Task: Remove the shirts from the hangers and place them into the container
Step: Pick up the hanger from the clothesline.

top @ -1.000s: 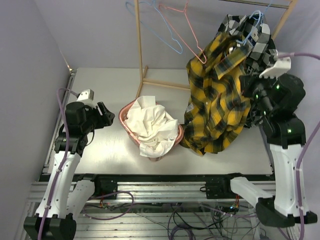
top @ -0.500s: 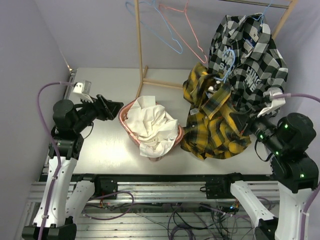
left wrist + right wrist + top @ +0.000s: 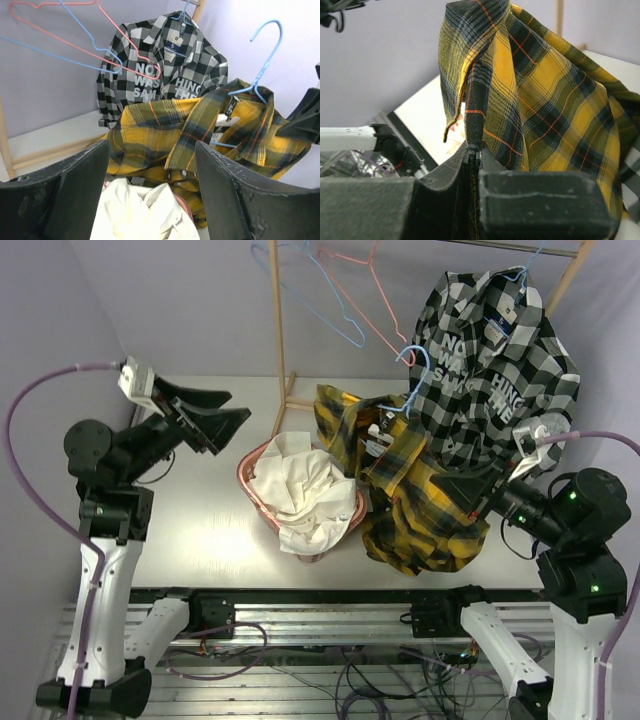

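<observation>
The yellow-and-black plaid shirt [image 3: 420,505] slumps on the table just right of the salmon-pink container [image 3: 246,478], its collar end raised. A light blue hanger [image 3: 415,370] still sits in that collar, hook free in the air. My right gripper [image 3: 452,486] is shut on a fold of the plaid shirt [image 3: 555,100], pinched between the jaws [image 3: 472,150]. My left gripper [image 3: 215,415] is open, raised left of the container, facing the plaid shirt [image 3: 165,130] with nothing between its fingers [image 3: 151,147]. A white shirt [image 3: 300,490] fills the container. The checked shirt [image 3: 500,350] hangs on the rack.
Two bare hangers, one light blue [image 3: 330,305] and one pink-red [image 3: 375,295], hang from the rack's top bar. A wooden rack pole [image 3: 280,340] stands behind the container, another [image 3: 565,275] at the far right. The table's left part lies under my left arm.
The plaid shirt came off the rack with its hanger, down and left toward the container, pulled by my right gripper. My left gripper rose, swung right and opened wider.
</observation>
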### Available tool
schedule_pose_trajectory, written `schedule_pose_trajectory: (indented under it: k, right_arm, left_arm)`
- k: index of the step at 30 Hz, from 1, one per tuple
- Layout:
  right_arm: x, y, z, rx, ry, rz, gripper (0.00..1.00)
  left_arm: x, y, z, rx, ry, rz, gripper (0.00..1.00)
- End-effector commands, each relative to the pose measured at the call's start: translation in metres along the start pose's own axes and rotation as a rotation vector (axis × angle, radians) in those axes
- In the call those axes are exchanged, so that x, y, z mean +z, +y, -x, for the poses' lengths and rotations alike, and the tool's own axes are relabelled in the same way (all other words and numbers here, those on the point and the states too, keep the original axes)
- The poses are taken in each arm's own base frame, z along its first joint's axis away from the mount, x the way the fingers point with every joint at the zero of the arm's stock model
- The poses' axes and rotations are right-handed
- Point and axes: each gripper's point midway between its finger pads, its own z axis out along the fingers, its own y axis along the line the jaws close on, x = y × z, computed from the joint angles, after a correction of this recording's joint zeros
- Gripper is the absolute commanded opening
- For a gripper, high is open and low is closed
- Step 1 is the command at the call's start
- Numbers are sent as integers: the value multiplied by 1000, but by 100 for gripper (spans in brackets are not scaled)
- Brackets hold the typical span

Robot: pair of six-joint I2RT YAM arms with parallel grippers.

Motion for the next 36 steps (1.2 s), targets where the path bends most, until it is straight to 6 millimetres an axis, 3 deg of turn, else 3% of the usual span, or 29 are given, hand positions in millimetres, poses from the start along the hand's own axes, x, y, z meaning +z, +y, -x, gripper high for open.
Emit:
schedule_pose_trajectory:
  k: [1, 8, 13, 15, 18, 24, 27, 36]
  right_arm:
    - [5, 31, 34, -32, -99, 185, 0]
    - [27, 14, 46, -12, -77, 175, 0]
    - [49, -3, 53, -1, -37, 171, 0]
    - [58, -9, 54, 8, -17, 181, 0]
    - [69, -14, 59, 10, 1, 203, 0]
    - [86, -19, 62, 24, 36, 269, 0]
    - [90, -18, 57, 47, 44, 308, 0]
    - [87, -5, 51, 88, 36, 392, 0]
  left_arm:
    - [20, 8, 15, 41, 39, 4, 80]
    - [56, 36, 36, 134, 51, 180, 82]
    - [90, 47, 20, 258, 170, 304, 82]
    - [90, 53, 21, 343, 152, 368, 82]
    - [76, 66, 26, 470, 75, 485, 82]
    - [72, 83, -6, 607, 105, 532, 81]
    - [81, 81, -22, 648, 107, 500, 81]
    - [99, 61, -33, 670, 41, 356, 84]
